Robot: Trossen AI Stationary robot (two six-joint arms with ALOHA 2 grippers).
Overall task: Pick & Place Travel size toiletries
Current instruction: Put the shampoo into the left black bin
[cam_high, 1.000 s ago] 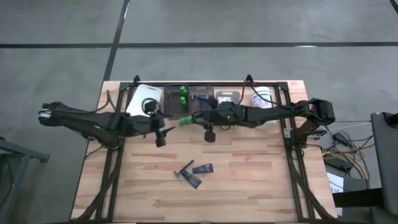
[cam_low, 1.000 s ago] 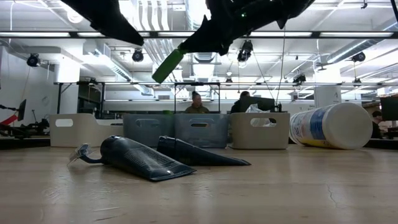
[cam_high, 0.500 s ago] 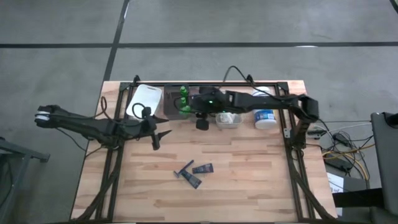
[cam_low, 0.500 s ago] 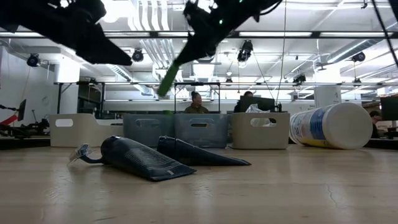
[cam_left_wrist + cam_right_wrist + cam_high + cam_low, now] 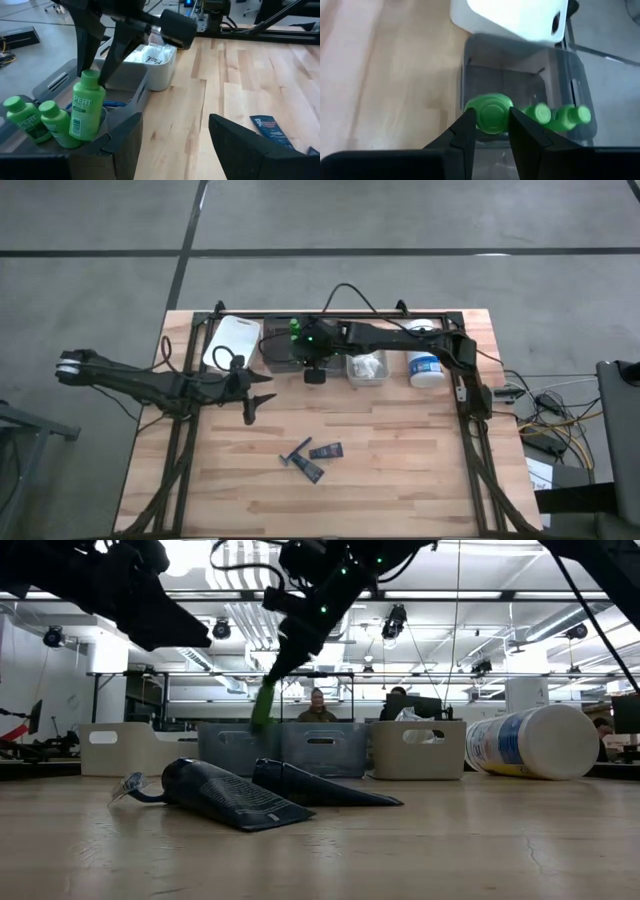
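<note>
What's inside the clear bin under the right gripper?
Two green bottles lie in the clear bin; the right gripper lowers a third in. The bin's floor beneath is hidden.

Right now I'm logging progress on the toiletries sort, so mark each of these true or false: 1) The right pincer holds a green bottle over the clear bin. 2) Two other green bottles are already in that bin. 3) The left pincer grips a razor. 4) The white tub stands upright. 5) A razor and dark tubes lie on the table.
1) True: the right pincer is shut on a green bottle above the clear bin.
2) True: two bottles sit in it.
3) False: the left pincer is open and empty, off to the side above the table.
4) False: the white tub lies on its side.
5) True: the razor and the tubes lie mid-table.
</note>
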